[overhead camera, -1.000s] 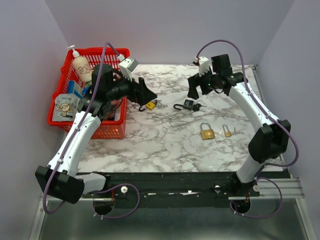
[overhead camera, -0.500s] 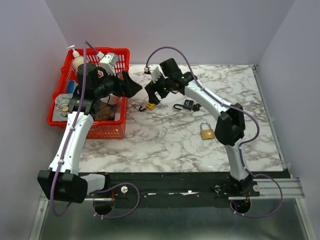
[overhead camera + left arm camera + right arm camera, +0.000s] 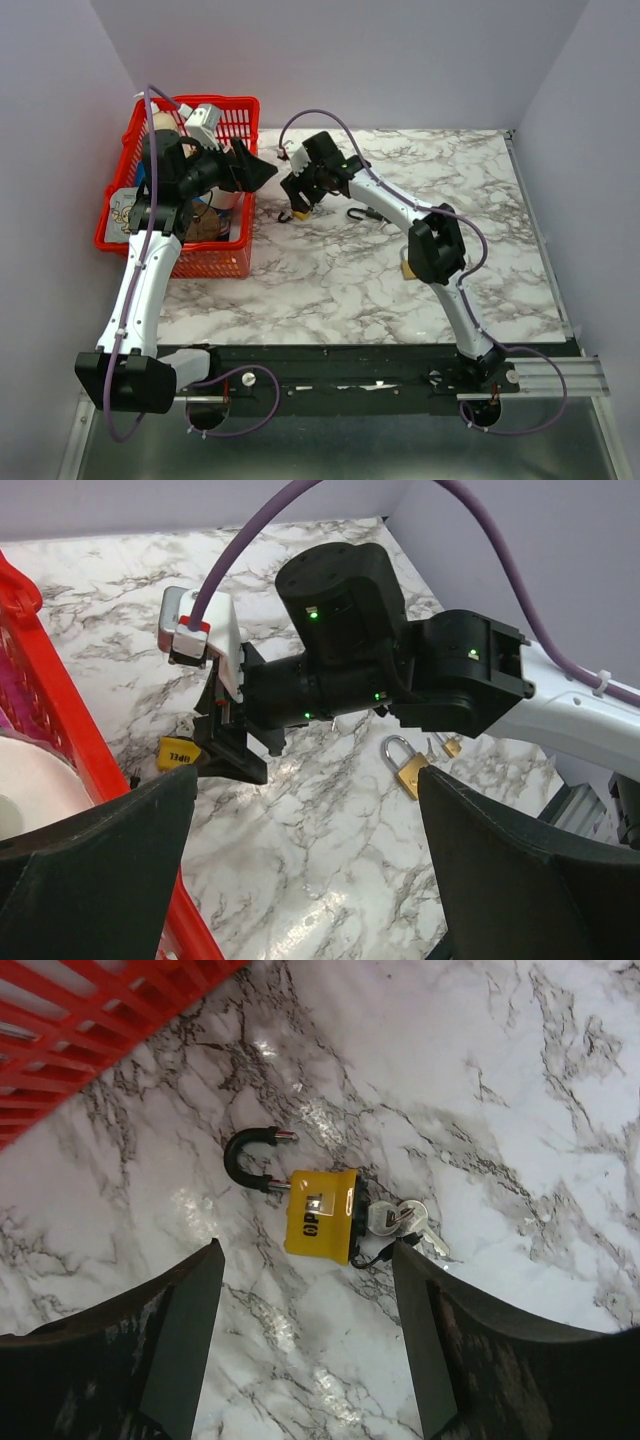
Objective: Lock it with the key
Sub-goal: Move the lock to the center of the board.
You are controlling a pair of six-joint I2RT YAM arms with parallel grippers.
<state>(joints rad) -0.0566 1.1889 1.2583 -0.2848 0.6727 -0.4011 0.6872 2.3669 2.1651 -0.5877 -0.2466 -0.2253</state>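
- The marble table (image 3: 330,280) carries several padlocks. Only the yellow one, close to the red basket (image 3: 200,258), is being approached.
- The right arm (image 3: 385,200) reaches across to the table's left part, while the left arm (image 3: 150,270) hangs over the basket, away from the work.
- The left gripper (image 3: 308,780) is spread wide and holds nothing.
- The right gripper (image 3: 308,1250) hovers above the lock with its fingers standing off on either side, not touching it, so nothing is gripped.
- The yellow padlock (image 3: 320,1215) lies flat on the table just beside the basket.
- Its shackle (image 3: 248,1165) is swung out with one leg free, so the locking is not yet done.
- The key (image 3: 395,1218) appears seated in the lock's base. What seems left is gripping, pressing the shackle home and turning the key.
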